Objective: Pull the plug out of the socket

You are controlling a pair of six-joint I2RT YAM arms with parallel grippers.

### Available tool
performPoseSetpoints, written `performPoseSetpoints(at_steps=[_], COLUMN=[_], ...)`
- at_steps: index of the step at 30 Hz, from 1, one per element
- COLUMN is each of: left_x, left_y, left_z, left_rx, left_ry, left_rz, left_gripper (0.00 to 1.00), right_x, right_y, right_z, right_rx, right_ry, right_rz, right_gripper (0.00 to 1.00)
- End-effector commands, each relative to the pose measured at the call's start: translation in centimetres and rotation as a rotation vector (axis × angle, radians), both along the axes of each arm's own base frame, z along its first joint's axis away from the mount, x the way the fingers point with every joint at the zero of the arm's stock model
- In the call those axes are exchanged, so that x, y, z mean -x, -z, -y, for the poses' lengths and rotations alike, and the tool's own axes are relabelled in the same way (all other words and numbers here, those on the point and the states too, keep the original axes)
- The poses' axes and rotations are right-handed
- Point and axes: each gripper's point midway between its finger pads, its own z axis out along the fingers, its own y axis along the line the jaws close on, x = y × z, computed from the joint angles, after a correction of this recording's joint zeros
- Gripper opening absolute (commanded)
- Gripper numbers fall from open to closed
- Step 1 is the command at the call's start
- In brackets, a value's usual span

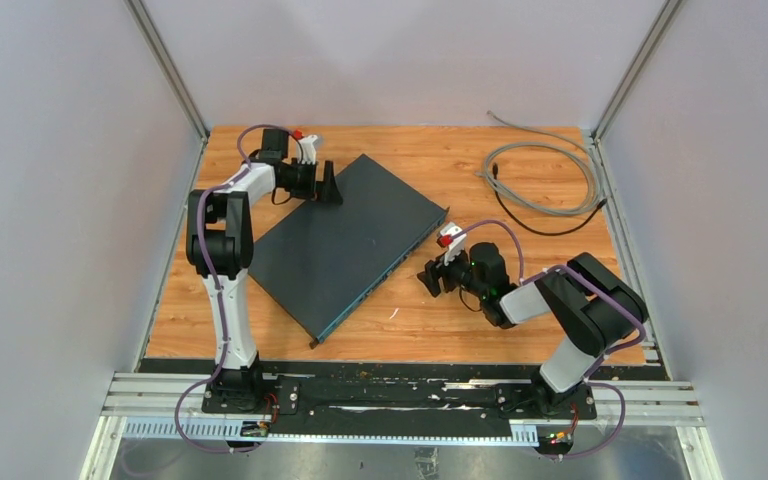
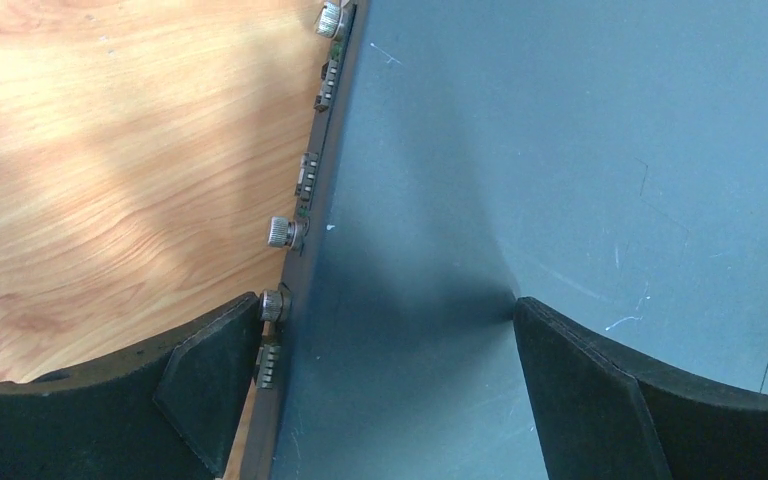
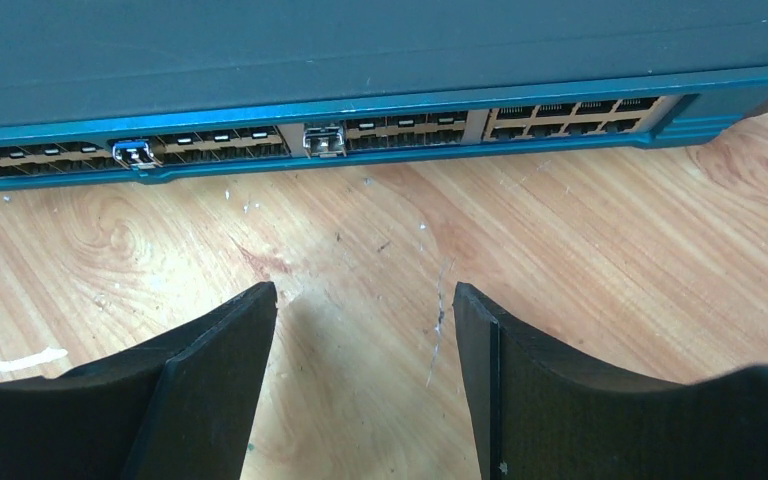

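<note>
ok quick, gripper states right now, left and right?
Left gripper: open, fingers either side of the rear edge of the switch.
Right gripper: open, empty, facing the port row.

no legible text, labels or numbers anywhere

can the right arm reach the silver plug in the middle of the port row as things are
Probably yes: the right gripper is open and faces the front of the switch, with only bare wooden table between it and the silver plug.
</note>
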Motion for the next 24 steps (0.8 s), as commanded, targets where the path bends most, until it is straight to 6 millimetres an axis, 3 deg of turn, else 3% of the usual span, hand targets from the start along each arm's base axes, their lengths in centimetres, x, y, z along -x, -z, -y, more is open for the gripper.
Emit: performPoseSetpoints(at_steps=[1, 7, 11, 24], left_x=[6.5, 7.3, 6.6, 5.9], left_y=[3.8, 4.5, 5.4, 5.7], left_z=[4.2, 4.2, 2.6, 1.5], left_rx=[0.092, 0.078, -0.015, -0.074], left_ry=[0.098, 0.045, -0.044, -0.125], left_rz=[-0.239, -0.268, -0.271, -0.259], left_gripper=[0.96, 0.96, 0.96, 0.97], right_x=[0.2, 0.5, 0.7, -0.6], right_y=[-0.3, -0.2, -0.4, -2.1], right_z=[0.0, 0.0, 0.1, -2.2], right_rx=[-0.003, -0.022, -0.041, -0.133], right_ry=[0.003, -0.007, -0.001, 0.024], right_rz=[0.055, 0.074, 0.088, 0.132], right_gripper=[0.70, 0.69, 0.69, 0.66])
